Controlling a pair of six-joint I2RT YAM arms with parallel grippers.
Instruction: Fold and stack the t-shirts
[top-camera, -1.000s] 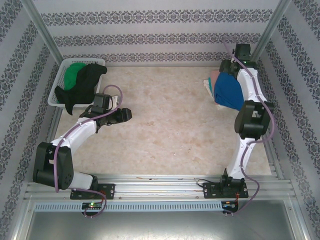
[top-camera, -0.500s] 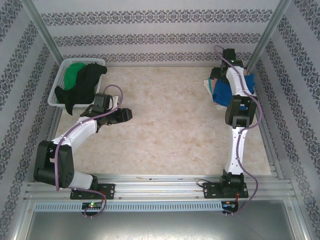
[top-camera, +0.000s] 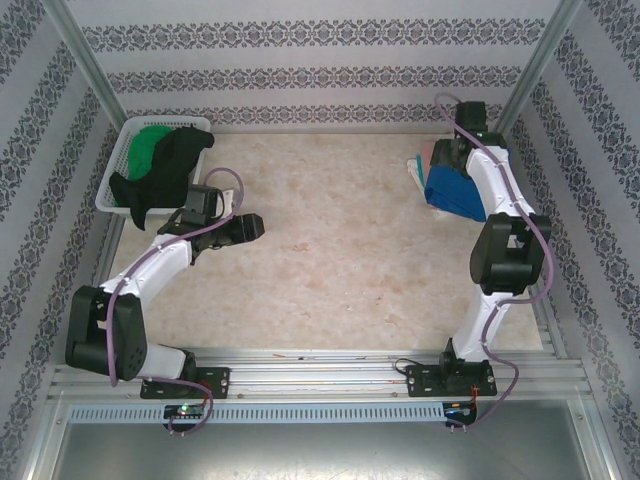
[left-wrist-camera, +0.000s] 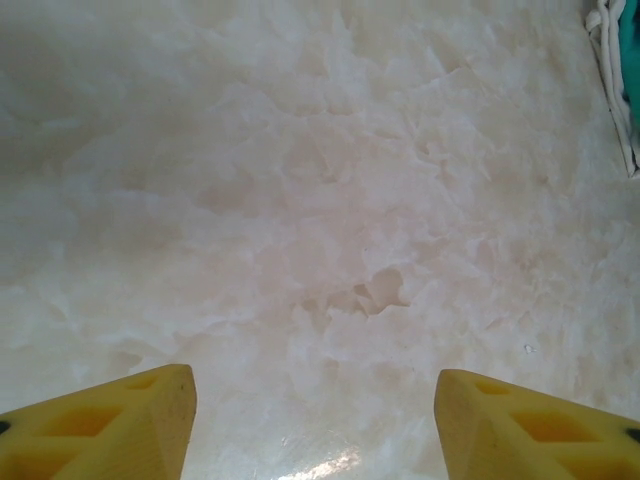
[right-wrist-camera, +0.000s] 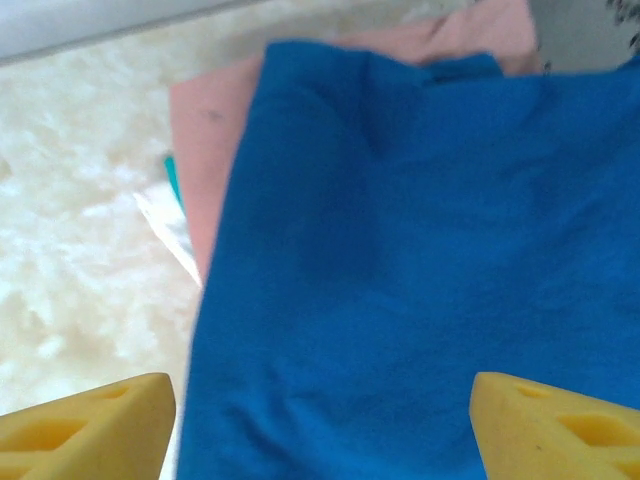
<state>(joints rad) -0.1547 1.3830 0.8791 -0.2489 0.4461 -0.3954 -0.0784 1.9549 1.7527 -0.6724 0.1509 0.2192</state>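
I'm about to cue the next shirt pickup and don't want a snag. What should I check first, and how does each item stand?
1. Right tool open, holding nothing: ok.
2. Blue t-shirt lies on top of the pink t-shirt: ok.
3. Stack edges flush: not ok, the pink t-shirt sticks out past the blue one.
4. Left tool open and empty over bare table: ok.
5. Basket emptied: not ok, the black t-shirt and green t-shirt lie in it.
6. Black t-shirt free of the basket slats: cannot tell.
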